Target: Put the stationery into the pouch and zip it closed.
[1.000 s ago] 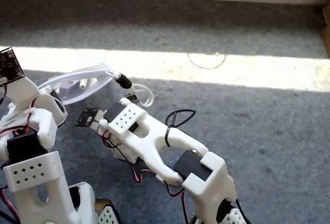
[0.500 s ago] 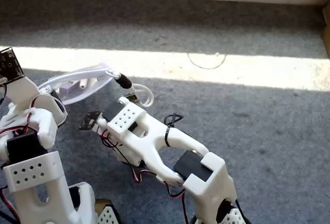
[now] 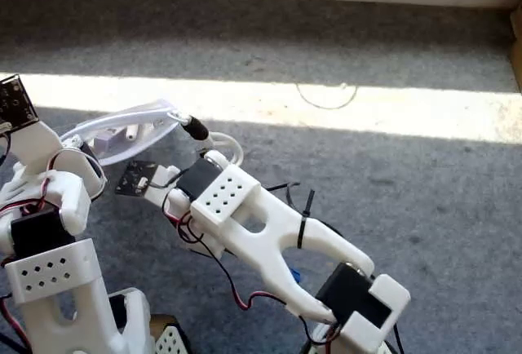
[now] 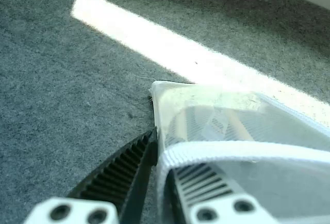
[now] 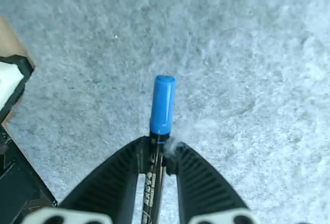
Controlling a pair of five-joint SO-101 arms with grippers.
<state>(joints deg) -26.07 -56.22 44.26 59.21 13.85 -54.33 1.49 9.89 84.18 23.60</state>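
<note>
Right gripper (image 5: 161,146) tight around marker (image 5: 163,104) — near pouch (image 3: 122,128)

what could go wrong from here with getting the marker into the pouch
1. The left gripper pinches the pouch by one edge only, so a push from the marker could swing it or tug it free.
2. The pouch's mouth looks narrow from above; the blue cap may snag on its rim.
3. The right gripper holds the marker at its fingertips, so it might pivot on contact.
</note>
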